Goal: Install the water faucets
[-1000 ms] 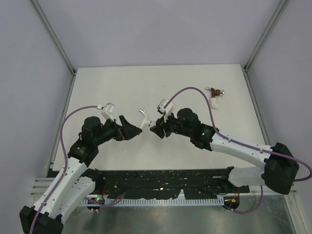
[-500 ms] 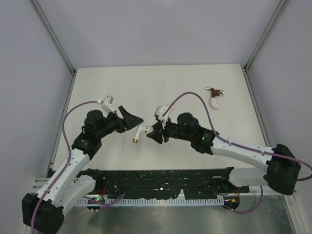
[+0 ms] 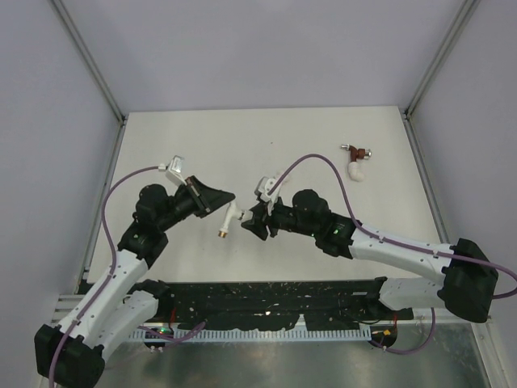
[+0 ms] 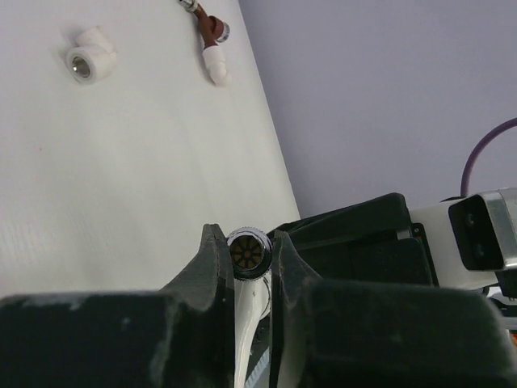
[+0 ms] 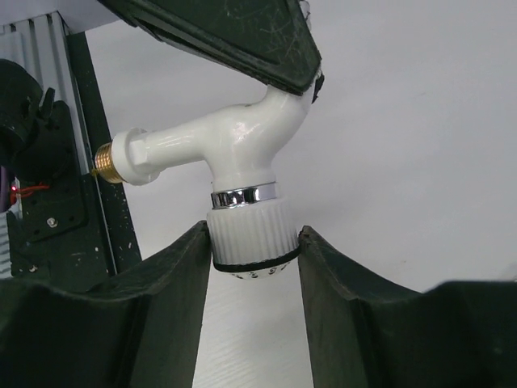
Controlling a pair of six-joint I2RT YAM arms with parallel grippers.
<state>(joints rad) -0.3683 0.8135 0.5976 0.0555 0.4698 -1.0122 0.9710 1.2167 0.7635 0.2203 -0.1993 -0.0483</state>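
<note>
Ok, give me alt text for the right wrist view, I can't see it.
A white faucet fills the view: right fingers pinch its ribbed knob at the bottom, left fingers clamp its spout at the top. Its brass thread points left.

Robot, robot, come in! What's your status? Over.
Left gripper shut on white faucet, at the spout. Right gripper shut on its knob. Brass thread bare. Dark red faucet on table, far right, untouched.

We show the white plastic T-shaped faucet point(image 5: 242, 153) held between both pincers: spout clamped in the left gripper point(image 4: 250, 260), ribbed chrome-ringed knob in the right gripper point(image 5: 252, 246), brass thread free. The dark red plastic faucet point(image 3: 353, 149) lies well beyond the right gripper.
</note>
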